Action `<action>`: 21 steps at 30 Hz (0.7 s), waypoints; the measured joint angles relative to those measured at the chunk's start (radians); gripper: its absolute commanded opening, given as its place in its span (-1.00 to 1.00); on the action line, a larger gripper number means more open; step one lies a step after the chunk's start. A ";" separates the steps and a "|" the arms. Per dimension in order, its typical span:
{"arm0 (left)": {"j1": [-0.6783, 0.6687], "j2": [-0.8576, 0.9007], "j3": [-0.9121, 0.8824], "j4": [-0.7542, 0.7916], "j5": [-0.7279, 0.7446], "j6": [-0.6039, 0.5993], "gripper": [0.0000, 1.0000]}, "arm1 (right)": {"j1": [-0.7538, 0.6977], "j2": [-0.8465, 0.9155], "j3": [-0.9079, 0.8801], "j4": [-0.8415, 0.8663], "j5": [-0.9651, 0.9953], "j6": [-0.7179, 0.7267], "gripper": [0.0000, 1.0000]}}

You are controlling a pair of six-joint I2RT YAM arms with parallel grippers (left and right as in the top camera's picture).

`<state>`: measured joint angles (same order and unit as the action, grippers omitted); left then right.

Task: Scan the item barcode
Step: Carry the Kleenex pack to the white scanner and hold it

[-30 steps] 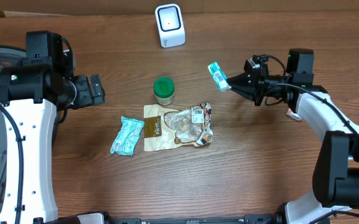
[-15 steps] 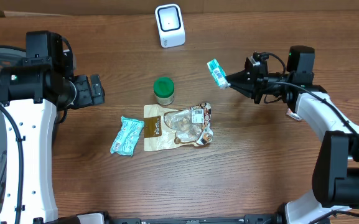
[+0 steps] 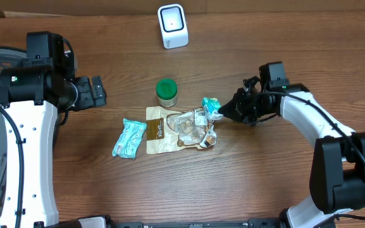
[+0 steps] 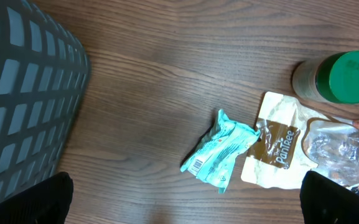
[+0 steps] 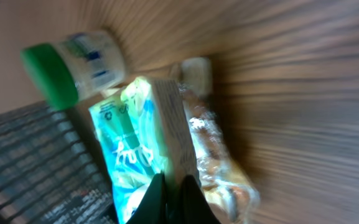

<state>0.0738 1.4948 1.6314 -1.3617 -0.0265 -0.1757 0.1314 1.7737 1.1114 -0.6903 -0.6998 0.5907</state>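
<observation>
In the closed right gripper (image 3: 224, 111) a small teal packet (image 3: 210, 106) is pinched, low over the clear bag (image 3: 191, 126) and well apart from the white scanner (image 3: 173, 26). The left gripper (image 3: 97, 92) is held wide and empty. No scan is shown, so it is judged not yet done

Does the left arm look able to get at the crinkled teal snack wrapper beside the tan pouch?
Probably yes. The left gripper is open and empty; the crinkled teal snack wrapper lies uncovered beside the tan pouch, with only bare wooden table between gripper and wrapper.
</observation>
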 measured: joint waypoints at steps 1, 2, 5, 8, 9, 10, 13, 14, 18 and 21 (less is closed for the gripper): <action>0.000 0.000 0.000 0.000 0.000 0.000 0.99 | 0.000 0.000 0.035 -0.051 0.042 -0.017 -0.92; 0.000 0.000 0.000 0.000 0.000 0.000 0.99 | 0.000 0.000 0.075 -0.095 0.079 -0.030 -0.92; 0.000 0.000 0.000 0.000 0.000 0.000 0.99 | 0.006 -0.001 0.267 -0.257 0.236 -0.064 -0.92; 0.000 0.000 0.000 0.000 0.000 0.000 0.99 | 0.035 -0.001 0.441 -0.344 0.400 -0.077 -0.92; 0.000 0.000 0.000 0.000 0.000 0.000 0.99 | 0.055 -0.001 0.498 -0.349 0.461 -0.080 -0.92; 0.000 0.000 0.000 0.000 0.000 0.000 0.99 | 0.081 -0.001 0.556 -0.338 0.532 -0.084 -0.92; 0.000 0.000 0.000 0.000 0.000 0.000 0.99 | 0.170 -0.006 0.643 -0.202 0.732 -0.112 -0.92; 0.000 0.000 0.000 0.000 0.000 0.000 0.99 | 0.201 -0.006 0.652 -0.134 0.791 -0.134 -0.92; 0.000 0.000 0.000 0.000 0.000 0.000 0.99 | 0.334 0.006 0.662 0.157 1.023 -0.268 -0.92; 0.000 0.000 0.000 0.000 0.000 0.000 0.99 | 0.393 0.048 0.667 0.346 1.136 -0.372 -0.92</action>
<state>0.0738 1.4948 1.6314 -1.3617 -0.0265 -0.1761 0.5247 1.8217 1.7782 -0.3447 0.4366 0.2188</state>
